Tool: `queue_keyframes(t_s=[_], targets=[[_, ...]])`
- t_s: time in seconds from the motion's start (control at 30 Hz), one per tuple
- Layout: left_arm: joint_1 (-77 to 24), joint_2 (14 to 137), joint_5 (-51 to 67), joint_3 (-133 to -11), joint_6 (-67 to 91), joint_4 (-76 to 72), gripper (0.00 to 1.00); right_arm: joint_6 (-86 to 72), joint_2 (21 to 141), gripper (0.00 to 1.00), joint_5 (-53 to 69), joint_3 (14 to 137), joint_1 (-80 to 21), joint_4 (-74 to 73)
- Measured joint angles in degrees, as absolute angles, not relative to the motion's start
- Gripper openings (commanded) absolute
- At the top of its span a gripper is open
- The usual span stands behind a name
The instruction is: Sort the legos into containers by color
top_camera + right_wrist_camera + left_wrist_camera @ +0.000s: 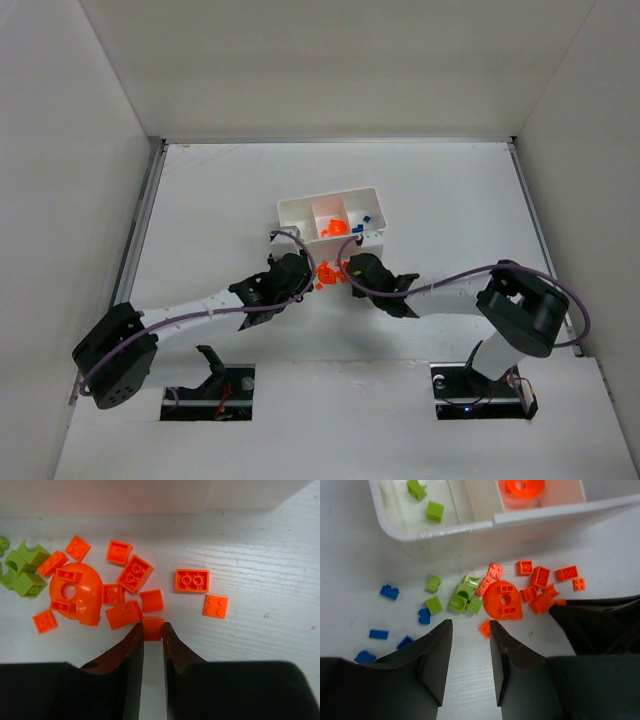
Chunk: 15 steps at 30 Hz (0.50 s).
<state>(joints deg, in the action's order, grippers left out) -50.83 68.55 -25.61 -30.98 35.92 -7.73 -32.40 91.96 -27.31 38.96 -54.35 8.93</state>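
Note:
The white three-compartment tray stands at mid table; in the left wrist view its near wall shows, with lime green bricks in one compartment and orange pieces in the one beside it. Loose orange bricks and a large rounded orange piece lie in front of it, with green bricks and blue bricks to their left. My right gripper is shut on a small orange brick on the table. My left gripper is open and empty just before the pile.
White walls enclose the table on three sides. Both arms reach inward and their grippers nearly meet at the orange pile. The right gripper's dark finger shows at the right of the left wrist view.

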Motion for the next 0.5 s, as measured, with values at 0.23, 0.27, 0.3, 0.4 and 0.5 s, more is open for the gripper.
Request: queue_keyframes(t_s=[0.23, 0.27, 0.3, 0.4, 0.5], targets=[[-52.58, 69.36, -25.71, -29.15, 38.74, -7.68, 0.33, -33.12, 82.70, 0.15, -28.23, 37.47, -54.35, 3.29], [-52.64, 69.82, -25.67, -29.15, 38.96, -7.99, 0.33, -33.17, 80.77, 0.15, -28.32, 37.56, -54.35, 2.57], [-52.69, 70.35, -25.65, -29.12, 39.13, -8.23, 0.33, -33.12, 78.89, 0.15, -28.32, 37.82, -54.35, 1.85], [-53.08, 71.55, -25.65, -28.95, 39.68, -8.97, 0.35, -31.92, 76.25, 0.15, -28.25, 40.27, -54.33, 0.80], [-53.28, 72.05, -25.91, -28.40, 41.65, -10.13, 0.37, -29.85, 77.78, 0.15, -27.73, 45.08, -53.49, 0.73]])
